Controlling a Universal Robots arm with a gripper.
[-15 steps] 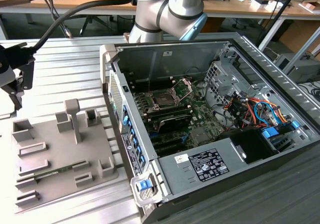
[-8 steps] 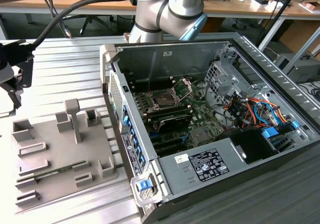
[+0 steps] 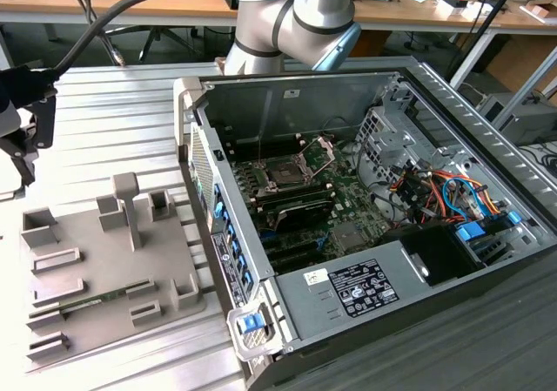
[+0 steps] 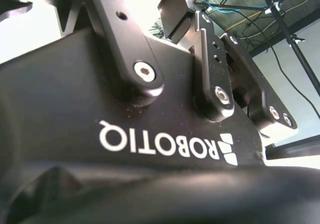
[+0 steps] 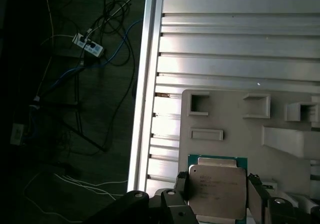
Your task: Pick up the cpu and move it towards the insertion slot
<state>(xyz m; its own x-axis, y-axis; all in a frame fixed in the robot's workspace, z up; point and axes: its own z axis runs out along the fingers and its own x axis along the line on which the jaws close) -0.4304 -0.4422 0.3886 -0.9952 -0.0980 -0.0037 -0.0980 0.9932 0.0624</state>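
- Cpu (image 5: 218, 188) sat between the two jaws of the gripper (image 5: 218, 196) in the first wrist view, with its pale metal top toward the camera and a green edge showing on one side. The jaws were clamped on two opposite edges, apart only as wide as the chip itself.
- Behind it in the same view lay a grey fixture (image 5: 235, 119) with pockets, on the ribbed metal surface (image 5: 240, 59). The chip seemed lifted above the fixture, not resting in a pocket.
- In the exterior view the gripper hung at the exterior view's left edge, over the surface. It was well apart from the insertion slot (image 3: 284, 175) inside the open computer case (image 3: 296, 304), whose bracket appeared raised.
- By my judgement, a good carry asks for a level chip, pressure on the edges only, and enough height over the case wall.
- The second wrist view gave the black gripper body and its linkage from very near; the jaw tips I could not tell there.
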